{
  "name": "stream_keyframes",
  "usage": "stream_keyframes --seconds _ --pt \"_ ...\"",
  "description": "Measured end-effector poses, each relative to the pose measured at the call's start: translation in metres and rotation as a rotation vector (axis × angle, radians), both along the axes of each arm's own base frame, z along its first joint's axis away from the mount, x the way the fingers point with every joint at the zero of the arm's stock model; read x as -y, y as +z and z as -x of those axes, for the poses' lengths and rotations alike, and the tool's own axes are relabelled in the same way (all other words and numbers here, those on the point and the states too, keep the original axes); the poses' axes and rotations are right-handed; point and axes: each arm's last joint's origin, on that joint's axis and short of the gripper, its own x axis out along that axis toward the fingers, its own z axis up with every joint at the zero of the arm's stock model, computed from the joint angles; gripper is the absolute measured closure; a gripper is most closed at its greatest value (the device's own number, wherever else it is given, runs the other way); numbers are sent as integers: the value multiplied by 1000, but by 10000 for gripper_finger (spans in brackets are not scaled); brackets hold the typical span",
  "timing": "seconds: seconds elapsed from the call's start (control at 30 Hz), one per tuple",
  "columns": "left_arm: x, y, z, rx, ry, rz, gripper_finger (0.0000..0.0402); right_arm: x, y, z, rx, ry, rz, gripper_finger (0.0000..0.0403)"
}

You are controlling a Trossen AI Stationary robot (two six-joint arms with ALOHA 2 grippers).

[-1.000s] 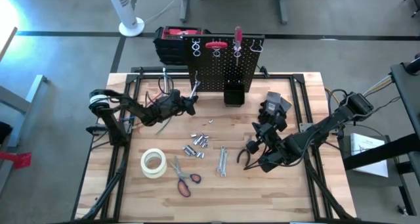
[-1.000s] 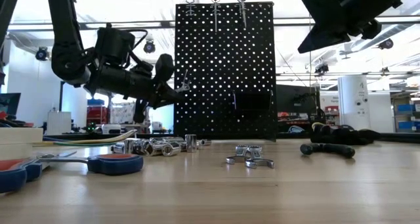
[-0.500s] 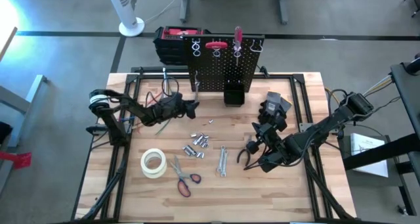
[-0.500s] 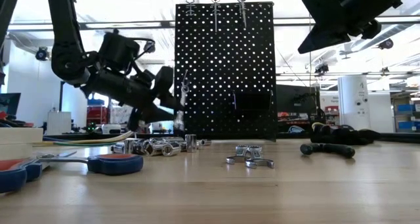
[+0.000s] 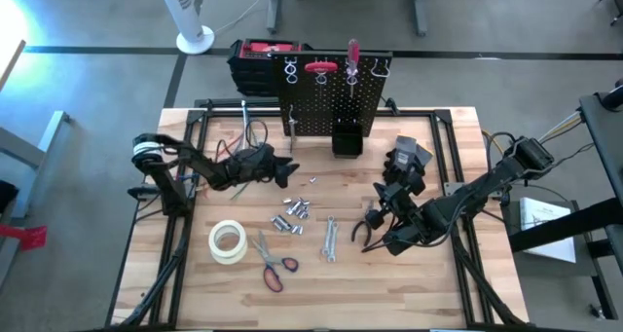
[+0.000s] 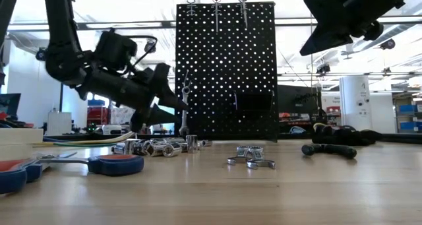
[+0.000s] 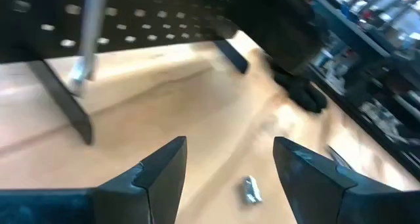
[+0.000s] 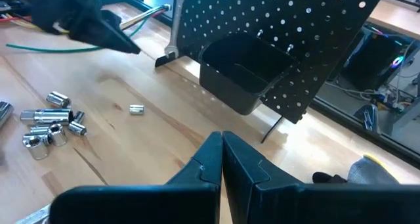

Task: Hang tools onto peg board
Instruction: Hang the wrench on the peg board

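Observation:
The black peg board (image 5: 331, 103) stands at the table's far edge; red-handled tools (image 5: 319, 69) hang from the hooks along its top. A silver wrench (image 6: 184, 109) hangs upright against the board's left part, lower end just above the table; it also shows in the wrist views (image 7: 88, 33) (image 8: 174, 23). My left gripper (image 5: 288, 172) (image 7: 230, 145) is open, near the table and a little on the near side of the wrench, touching nothing. My right gripper (image 8: 222, 142) (image 5: 394, 168) is shut and empty, raised at the centre right.
Several sockets (image 5: 292, 213), two wrenches (image 5: 331, 239), red-handled scissors (image 5: 273, 266), a white tape roll (image 5: 228, 241) and black pliers (image 5: 368, 233) lie mid-table. A small bit (image 7: 249, 188) lies ahead of my left gripper. A black bin (image 5: 347, 137) sits low on the board.
My left gripper has opened and let go of the wrench, then sunk and drawn back toward the table's near edge, tipping its fingers downward. The wrench, held tilted a second ago, now hangs upright against the peg board. My right arm kept still.

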Motion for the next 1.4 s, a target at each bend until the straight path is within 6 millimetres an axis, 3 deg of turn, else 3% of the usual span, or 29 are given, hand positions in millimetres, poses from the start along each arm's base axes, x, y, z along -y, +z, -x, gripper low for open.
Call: stream_keyframes --seconds 0.23,0.37,0.6,0.73,0.93,1.1,1.23,1.4 --pt "32 -4 29 111 -91 -21 203 2 -12 -3 -59 22 -130 403" --pt "55 -4 42 153 -145 -27 215 -2 -20 -14 -76 156 -225 394" --pt "93 0 34 178 -302 -38 235 1 -34 -45 -96 497 -389 369" --pt "108 6 26 191 -367 -127 238 0 -49 -57 -230 656 -305 340" --pt "120 6 20 161 -423 -171 238 -6 -58 -81 -419 841 -56 272" --pt "121 0 22 112 -423 -121 238 2 -71 -110 -502 968 -53 228" --pt "125 0 23 114 -441 -112 238 3 -81 -122 -625 1095 -122 224" --pt "129 -1 24 102 -457 -112 238 10 -81 -121 -851 1069 -192 240"
